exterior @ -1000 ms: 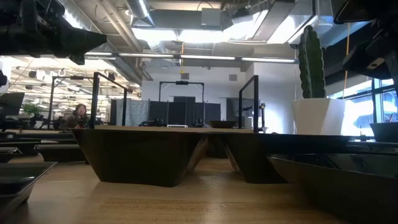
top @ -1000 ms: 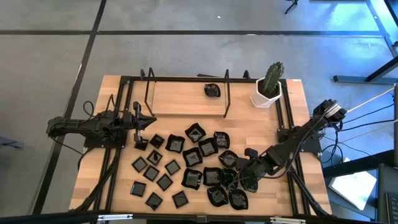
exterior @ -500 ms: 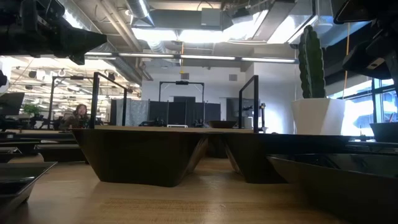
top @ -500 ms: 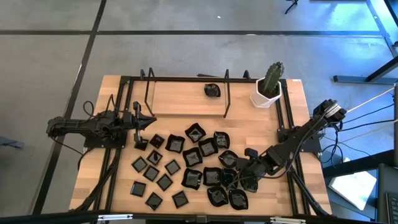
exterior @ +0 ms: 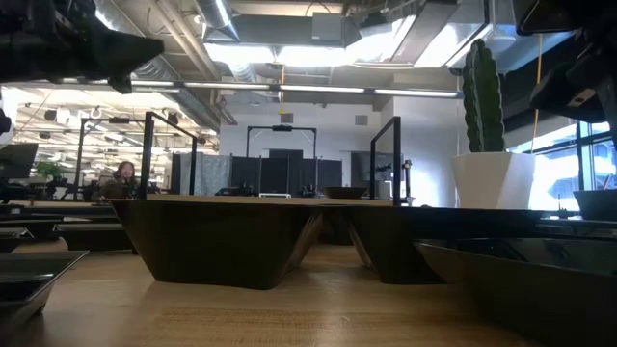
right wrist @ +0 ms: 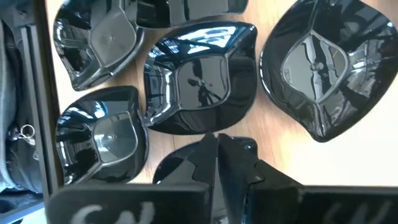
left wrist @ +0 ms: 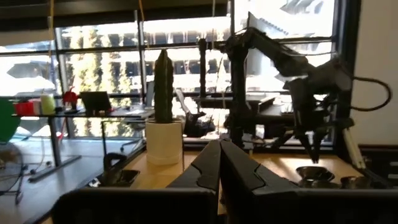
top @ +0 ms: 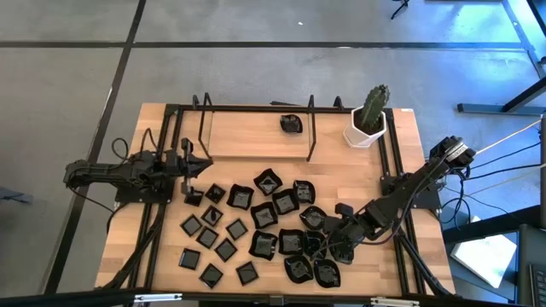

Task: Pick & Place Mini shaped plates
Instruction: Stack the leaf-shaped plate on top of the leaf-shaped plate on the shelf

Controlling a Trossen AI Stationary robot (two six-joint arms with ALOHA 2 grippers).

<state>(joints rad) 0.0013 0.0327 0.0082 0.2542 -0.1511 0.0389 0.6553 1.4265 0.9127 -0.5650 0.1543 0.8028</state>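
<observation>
About two dozen mini shaped plates [top: 264, 211] lie clustered in the lower centre of my high view; one more [top: 291, 124] sits alone at upper centre, left of the cactus pot [top: 367, 125]. Left gripper [top: 203, 165], centre-left: fingers pressed together, empty. Right gripper [top: 317, 240], over the lower-right plates: fingers together, apparently holding nothing.

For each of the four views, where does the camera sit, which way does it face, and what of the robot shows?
High: overhead, straight down; both arms, left hand and right hand shut, mini plates.
Low: table height, level across plates toward the room; dark arm parts at the upper corners.
Left wrist: past shut fingers toward the cactus pot and the right arm.
Right wrist: past shut fingers onto plates.
Shared: the cactus pot shows in high, low and left wrist views.
</observation>
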